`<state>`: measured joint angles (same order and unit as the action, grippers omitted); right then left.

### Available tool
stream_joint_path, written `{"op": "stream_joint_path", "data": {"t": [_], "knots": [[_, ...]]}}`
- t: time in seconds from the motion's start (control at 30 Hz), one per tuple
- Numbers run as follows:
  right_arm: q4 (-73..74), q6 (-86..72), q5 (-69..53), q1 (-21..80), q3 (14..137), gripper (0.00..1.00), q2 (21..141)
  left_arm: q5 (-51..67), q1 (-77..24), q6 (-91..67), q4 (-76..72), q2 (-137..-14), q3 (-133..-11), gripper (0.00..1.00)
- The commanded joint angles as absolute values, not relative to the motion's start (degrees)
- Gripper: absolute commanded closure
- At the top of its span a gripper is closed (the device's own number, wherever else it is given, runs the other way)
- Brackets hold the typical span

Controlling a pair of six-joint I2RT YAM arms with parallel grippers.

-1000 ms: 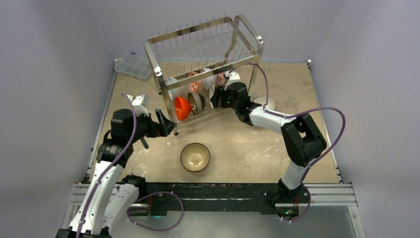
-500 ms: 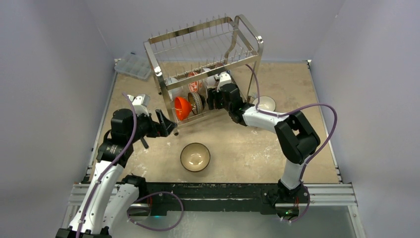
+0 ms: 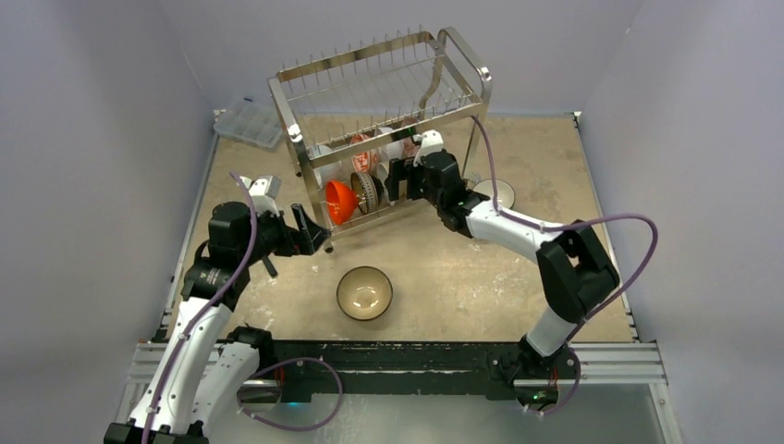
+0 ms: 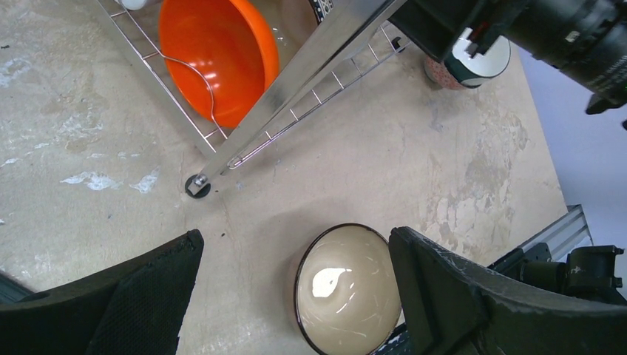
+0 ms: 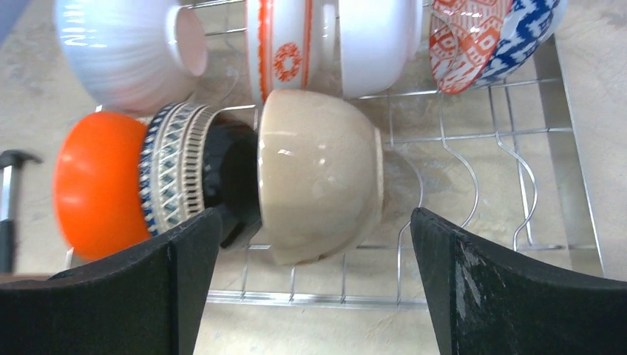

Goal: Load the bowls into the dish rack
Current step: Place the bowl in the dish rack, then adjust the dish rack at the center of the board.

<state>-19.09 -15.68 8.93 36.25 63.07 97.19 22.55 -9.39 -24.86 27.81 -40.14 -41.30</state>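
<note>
The right end effector is released, its fingers spread wide with a gap on each side of the cream bowl, which lies on its side on the lower tier of the dish rack. Half a second ago the wrist reached a little deeper into the rack; now it has pulled back slightly and the elbow sits farther right and lower. The left end effector has not moved: it hangs open and empty over the table, just beside the rack's front left leg. In the rack, the cream bowl touches a dark bowl with a blue and white pattern, and next to that leans the orange bowl, all on edge in one row. Behind them stand a white ribbed bowl, a white bowl with orange marks, a plain white bowl and a red and blue patterned bowl. The top tier holds nothing. A dark-rimmed beige bowl sits upright on the table in front of the rack, and a small white bowl sits to the rack's right.
</note>
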Motion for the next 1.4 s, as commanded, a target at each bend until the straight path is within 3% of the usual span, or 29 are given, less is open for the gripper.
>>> {"op": "stream_joint_path", "data": {"t": [0.0,0.33,0.63,0.9,1.2,1.37], "knots": [[-17.5,-20.0,6.3,36.0,60.3,0.01,91.1,23.4,-9.0,-24.2,25.5,-40.2,-40.4,0.05],[-19.0,-26.0,-3.2,27.9,48.3,0.01,77.4,23.3,-9.1,-24.9,26.2,-40.4,-40.1,0.05],[-16.4,-24.5,-11.4,25.9,45.2,0.01,72.4,25.2,-9.1,-25.1,25.3,-42.6,-40.1,0.10],[-25.3,-31.8,-26.8,25.9,42.1,0.05,75.6,35.5,-9.2,-28.4,10.0,-38.9,-36.0,0.15],[-35.1,-40.5,-37.9,25.9,37.3,0.08,76.9,35.3,-9.7,-29.9,-14.6,-40.2,-32.7,0.16],[-39.4,-43.8,-41.1,25.9,34.3,0.09,76.5,34.1,-14.0,-27.9,-19.0,-46.0,-35.5,0.20]]}}
